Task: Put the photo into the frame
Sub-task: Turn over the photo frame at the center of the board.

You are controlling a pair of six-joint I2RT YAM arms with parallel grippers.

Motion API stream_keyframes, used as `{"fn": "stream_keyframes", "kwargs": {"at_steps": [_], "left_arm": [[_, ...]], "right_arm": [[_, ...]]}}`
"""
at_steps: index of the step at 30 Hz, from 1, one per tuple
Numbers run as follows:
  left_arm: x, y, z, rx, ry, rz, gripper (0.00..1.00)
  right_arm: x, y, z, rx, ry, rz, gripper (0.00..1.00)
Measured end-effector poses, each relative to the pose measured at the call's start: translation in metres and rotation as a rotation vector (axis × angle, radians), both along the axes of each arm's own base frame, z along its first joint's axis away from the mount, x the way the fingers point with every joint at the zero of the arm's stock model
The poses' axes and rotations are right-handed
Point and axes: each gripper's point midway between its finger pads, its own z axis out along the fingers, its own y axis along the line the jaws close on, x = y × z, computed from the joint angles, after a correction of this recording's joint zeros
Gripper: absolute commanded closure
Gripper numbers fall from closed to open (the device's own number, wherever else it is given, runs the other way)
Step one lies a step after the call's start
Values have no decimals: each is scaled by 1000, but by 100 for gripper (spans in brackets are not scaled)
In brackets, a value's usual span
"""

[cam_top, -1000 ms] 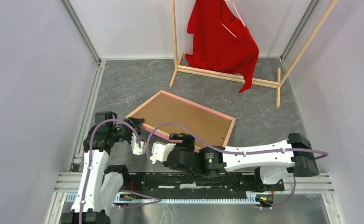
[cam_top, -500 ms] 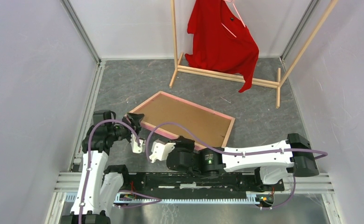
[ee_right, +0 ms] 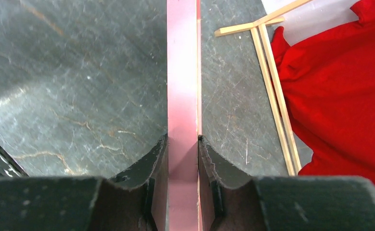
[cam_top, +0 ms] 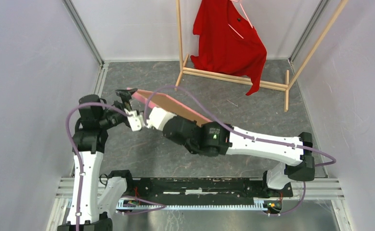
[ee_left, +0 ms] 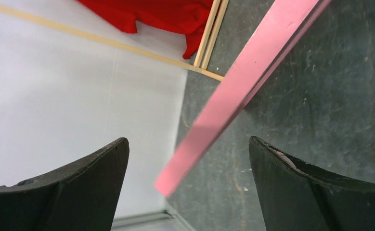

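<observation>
The frame (cam_top: 173,105) is off the table and tilted up on edge, its brown backing board facing the camera and its pink rim on top. My right gripper (cam_top: 149,114) is shut on the frame's near-left edge; in the right wrist view the pink edge (ee_right: 182,72) runs straight up from between my right gripper (ee_right: 183,140). My left gripper (cam_top: 129,102) is open at the frame's left corner. In the left wrist view the pink edge (ee_left: 243,77) ends between the wide-apart fingers of my left gripper (ee_left: 187,144) without touching them. The photo is out of view.
A wooden clothes rack (cam_top: 233,77) with a red shirt (cam_top: 228,38) stands at the back, just beyond the raised frame. White walls close in on the left, right and back. A metal rail (cam_top: 200,185) runs along the near edge by the arm bases.
My right gripper closed on the frame's edge and raised it from flat on the table to tilted, moving back. My left gripper let go of the corner, opened wide and rose.
</observation>
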Motion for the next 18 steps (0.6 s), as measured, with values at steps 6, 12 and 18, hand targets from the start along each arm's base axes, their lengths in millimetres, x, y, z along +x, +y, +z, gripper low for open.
{"fn": "stream_keyframes", "kwargs": {"at_steps": [6, 12, 18], "left_arm": [[27, 11, 39, -191, 178, 172, 0], [47, 18, 51, -373, 367, 323, 0], [41, 13, 57, -529, 492, 377, 0]], "right_arm": [[31, -8, 44, 149, 93, -85, 100], [68, -29, 60, 294, 214, -165, 100], [109, -67, 68, 419, 304, -250, 100]]}}
